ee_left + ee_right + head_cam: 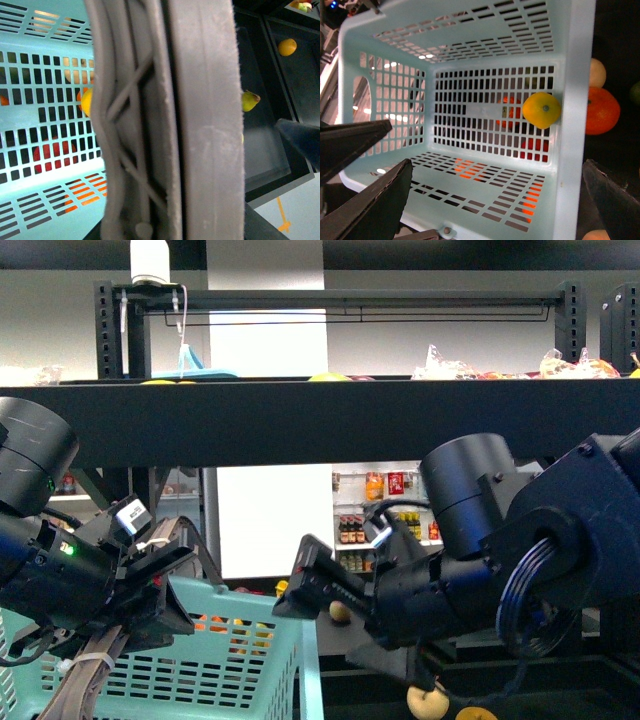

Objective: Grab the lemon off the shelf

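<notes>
In the front view, the shelf (300, 420) spans the upper half of the frame as a wide dark tier. At lower left the left gripper (160, 575) sits above the teal basket (240, 670). The right gripper (305, 585) reaches in from the right, near the basket's rim at centre.

In the left wrist view, a grey ribbed band (165, 120) fills the middle and hides the claw, so I cannot tell whether it is apart or together. A yellow-green fruit (249, 100) lies on a dark tray (265, 150) at right.

In the right wrist view, the lemon (541, 109) lies inside the basket, right of centre, against its right wall. The right claw's dark fingers (370, 210) stand wide apart in the lower corners, holding nothing. A large orange fruit (601, 111) lies outside the basket at the right edge.
</notes>
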You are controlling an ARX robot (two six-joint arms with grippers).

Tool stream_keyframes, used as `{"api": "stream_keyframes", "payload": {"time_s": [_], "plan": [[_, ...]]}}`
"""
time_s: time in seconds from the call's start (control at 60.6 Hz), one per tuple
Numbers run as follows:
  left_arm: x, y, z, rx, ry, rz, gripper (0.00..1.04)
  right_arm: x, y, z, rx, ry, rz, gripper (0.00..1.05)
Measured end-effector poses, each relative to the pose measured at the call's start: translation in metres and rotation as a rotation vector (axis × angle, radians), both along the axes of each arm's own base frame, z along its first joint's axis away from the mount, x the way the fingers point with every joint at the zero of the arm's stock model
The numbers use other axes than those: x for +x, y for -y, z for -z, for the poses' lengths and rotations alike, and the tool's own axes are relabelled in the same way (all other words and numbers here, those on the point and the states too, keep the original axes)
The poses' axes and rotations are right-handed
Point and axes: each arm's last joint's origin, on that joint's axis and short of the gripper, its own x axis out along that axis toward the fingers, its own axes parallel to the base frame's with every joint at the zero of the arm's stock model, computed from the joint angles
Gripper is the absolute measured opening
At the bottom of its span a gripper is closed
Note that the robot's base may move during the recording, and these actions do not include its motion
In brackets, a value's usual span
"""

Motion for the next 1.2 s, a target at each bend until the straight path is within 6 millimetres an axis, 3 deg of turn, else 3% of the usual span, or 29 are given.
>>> {"api": "stream_keyframes", "payload": {"time_s": [0.115, 0.297, 0.478, 0.66, 0.891, 1.039, 1.204], "plan": [[0.0, 0.0, 0.0, -0.001, 0.0, 0.001, 0.27, -0.004, 0.031, -0.024, 0.051, 0.035, 0.034, 1.02], [0.0, 0.0, 0.0, -0.002, -0.001, 0.003, 0.27, -0.011, 0.08, -0.045, 0.094, 0.078, 0.096, 1.02], [0.0, 0.0, 0.0, -0.001, 0.0, 0.002, 0.27, -0.015, 0.12, -0.047, 0.099, 0.087, 0.165, 1.02], [0.0, 0.0, 0.0, 0.0, 0.0, 0.001, 0.27, -0.018, 0.145, -0.037, 0.101, 0.082, 0.203, 1.02], [0.0, 0.0, 0.0, -0.002, -0.001, 0.002, 0.27, -0.016, 0.157, -0.002, 0.037, 0.061, 0.239, 1.02], [0.0, 0.0, 0.0, -0.002, 0.0, 0.002, 0.27, -0.004, 0.152, 0.042, -0.013, 0.001, 0.251, 1.02], [0.0, 0.0, 0.0, 0.0, 0.0, 0.001, 0.27, 0.011, 0.133, 0.099, -0.091, -0.089, 0.232, 1.02]]}}
